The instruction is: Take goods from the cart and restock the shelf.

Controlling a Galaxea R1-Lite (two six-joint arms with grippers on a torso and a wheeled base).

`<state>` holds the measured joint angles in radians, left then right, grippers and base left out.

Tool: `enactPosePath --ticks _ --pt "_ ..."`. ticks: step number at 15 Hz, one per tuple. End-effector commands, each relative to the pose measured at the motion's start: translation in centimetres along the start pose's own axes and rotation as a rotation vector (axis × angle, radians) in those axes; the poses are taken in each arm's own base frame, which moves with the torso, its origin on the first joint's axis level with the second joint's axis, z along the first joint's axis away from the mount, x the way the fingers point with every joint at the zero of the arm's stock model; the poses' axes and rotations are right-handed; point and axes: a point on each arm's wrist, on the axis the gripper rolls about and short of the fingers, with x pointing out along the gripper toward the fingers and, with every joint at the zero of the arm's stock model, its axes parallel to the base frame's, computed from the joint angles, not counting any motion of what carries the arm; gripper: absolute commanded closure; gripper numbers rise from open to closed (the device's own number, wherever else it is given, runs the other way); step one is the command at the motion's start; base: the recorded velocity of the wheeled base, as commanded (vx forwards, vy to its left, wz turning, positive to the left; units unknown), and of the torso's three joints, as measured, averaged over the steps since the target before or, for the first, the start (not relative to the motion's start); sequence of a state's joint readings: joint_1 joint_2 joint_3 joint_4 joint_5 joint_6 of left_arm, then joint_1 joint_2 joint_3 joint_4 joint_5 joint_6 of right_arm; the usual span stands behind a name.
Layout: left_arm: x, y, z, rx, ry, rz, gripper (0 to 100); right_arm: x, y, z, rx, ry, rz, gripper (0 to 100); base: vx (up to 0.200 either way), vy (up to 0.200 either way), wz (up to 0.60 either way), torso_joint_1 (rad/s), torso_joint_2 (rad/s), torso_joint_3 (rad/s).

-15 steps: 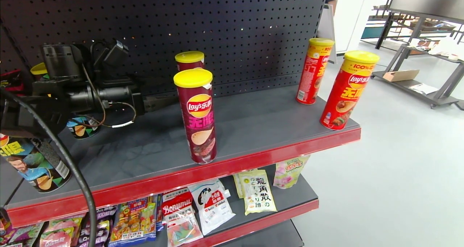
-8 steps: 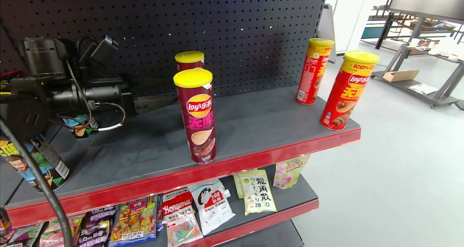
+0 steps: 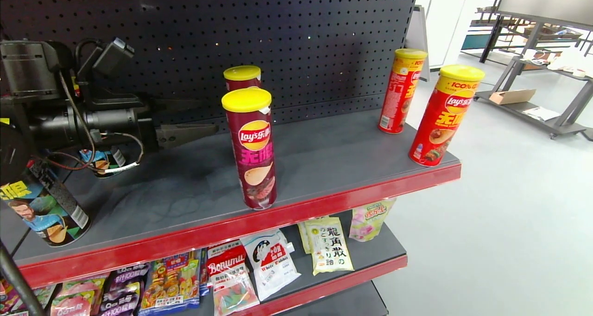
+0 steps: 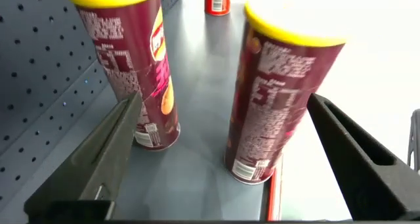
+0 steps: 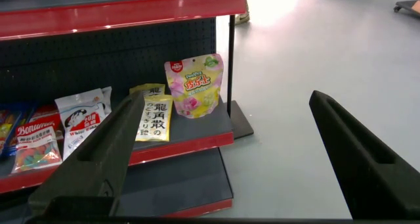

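Two maroon chip cans with yellow lids stand mid-shelf, the front can [image 3: 250, 147] near the red edge and the rear can [image 3: 242, 77] by the pegboard. My left gripper [image 3: 208, 116] hovers over the grey shelf [image 3: 343, 154] just left of them, open and empty. In the left wrist view its fingers [image 4: 98, 158] frame the rear can [image 4: 131, 66] and front can [image 4: 275, 106], which stand beyond the tips. My right gripper [image 5: 226, 96] is open and empty, low before the lower shelf [image 5: 184, 152].
Two red cans [image 3: 402, 91] [image 3: 444, 116] stand at the shelf's right end. A dark printed can [image 3: 44, 209] sits at the front left, another [image 3: 104, 161] behind my left arm. Snack bags [image 3: 273, 260] sit on the lower shelf. Open floor lies to the right.
My left arm has drawn back to the left, away from the maroon cans, and risen slightly. The cans have not moved.
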<state>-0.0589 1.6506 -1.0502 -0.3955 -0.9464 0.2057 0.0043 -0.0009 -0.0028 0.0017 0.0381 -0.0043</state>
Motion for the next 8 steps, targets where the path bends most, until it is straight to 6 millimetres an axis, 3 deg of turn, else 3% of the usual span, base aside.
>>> enactPosePath --ticks 1,5,8 --pt "-0.5 -0.4 0.6 0.018 -0.012 0.008 0 0.0 0.0 0.0 0.0 0.0 0.001 0 0.0 0.0 0.0 0.0 0.0 0.0" --pt "-1.7 -1.8 1.3 0.027 -0.016 0.029 0 0.0 0.0 0.0 0.0 0.0 0.001 0 0.0 0.0 0.0 0.0 0.0 0.0" --pt "-3.8 -4.4 2.6 0.04 -0.019 0.05 0 0.0 0.0 0.0 0.0 0.0 0.001 0 0.0 0.0 0.0 0.0 0.0 0.0"
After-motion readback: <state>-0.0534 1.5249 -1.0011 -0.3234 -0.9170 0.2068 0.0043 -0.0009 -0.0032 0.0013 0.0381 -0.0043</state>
